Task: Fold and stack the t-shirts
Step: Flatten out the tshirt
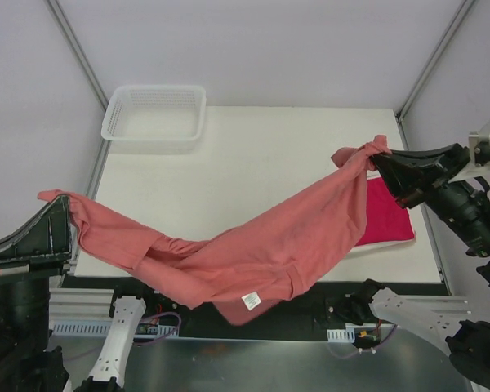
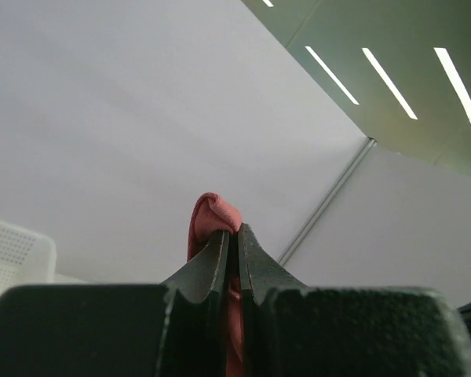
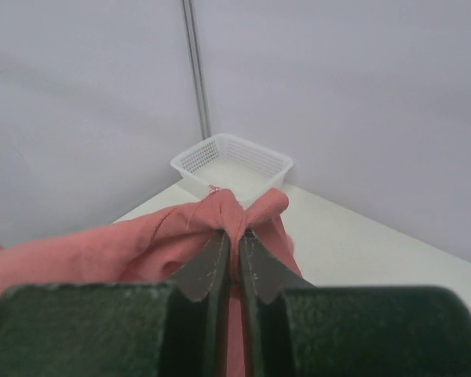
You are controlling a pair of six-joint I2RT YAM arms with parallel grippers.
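A salmon-pink t-shirt [image 1: 253, 253] hangs stretched between both arms above the table, sagging in the middle, with a white label near its lower hem. My left gripper [image 1: 63, 204] is shut on one end at the far left; its wrist view shows a fold of the pink t-shirt [image 2: 212, 220] poking past the closed left gripper [image 2: 230, 233]. My right gripper [image 1: 377, 159] is shut on the other bunched end at the right; pink cloth [image 3: 228, 212] is pinched in the right gripper [image 3: 235, 236]. A crimson t-shirt [image 1: 385, 214] lies folded flat on the table's right side, partly under the hanging one.
A white mesh basket [image 1: 155, 113] stands at the table's [image 1: 253, 147] far left corner, also seen as the basket [image 3: 232, 165] beyond the right fingers. The hanging shirt's lower hem droops past the table's near edge, over cables and arm bases.
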